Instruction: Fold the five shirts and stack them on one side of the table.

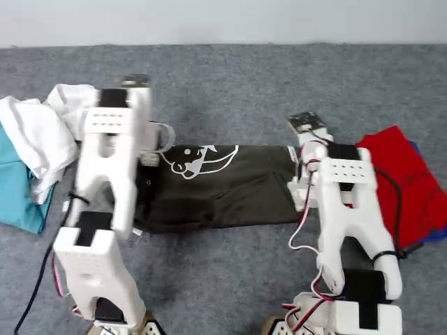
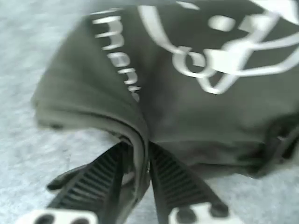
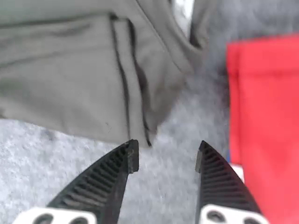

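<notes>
Red shirt (image 1: 398, 174) lies folded; my left gripper (image 2: 138, 149) pinches the half-folded olive shirt (image 2: 196, 116), right gripper (image 3: 166, 156) is part open; white shirt (image 1: 38, 132), teal shirt (image 1: 17, 188) wait.

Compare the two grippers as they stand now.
The left gripper is shut, pinching a fold of the dark shirt; the right gripper is open and holds nothing. The left one sits at the shirt's printed end; the right one hangs over bare table between the shirt's edge and the red shirt. Both are black and ribbed.
</notes>
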Controlling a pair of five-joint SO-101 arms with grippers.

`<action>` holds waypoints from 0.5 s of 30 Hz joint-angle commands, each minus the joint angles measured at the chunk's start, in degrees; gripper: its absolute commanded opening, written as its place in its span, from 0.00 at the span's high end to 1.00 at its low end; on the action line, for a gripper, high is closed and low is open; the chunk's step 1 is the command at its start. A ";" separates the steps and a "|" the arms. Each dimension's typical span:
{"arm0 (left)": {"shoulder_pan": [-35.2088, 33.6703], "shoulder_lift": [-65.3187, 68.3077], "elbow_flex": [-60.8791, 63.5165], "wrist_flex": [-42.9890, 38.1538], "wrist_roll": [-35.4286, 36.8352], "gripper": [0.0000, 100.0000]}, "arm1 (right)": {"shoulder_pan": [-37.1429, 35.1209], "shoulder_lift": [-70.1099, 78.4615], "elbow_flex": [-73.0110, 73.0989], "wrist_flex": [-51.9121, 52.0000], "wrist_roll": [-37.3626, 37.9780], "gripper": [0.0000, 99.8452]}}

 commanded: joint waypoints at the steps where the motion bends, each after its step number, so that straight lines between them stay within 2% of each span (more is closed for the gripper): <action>1: 8.00 -3.52 -1.98 1.41 -0.62 0.99 | 4.79 -4.18 -0.53 2.07 0.00 0.79; 6: 15.30 -3.34 -6.73 1.41 -0.62 0.99 | 10.77 -10.33 -0.53 4.26 0.00 0.79; 15: 22.33 -2.46 -11.82 1.14 -0.62 0.99 | 17.01 -15.08 -0.53 8.13 2.73 0.79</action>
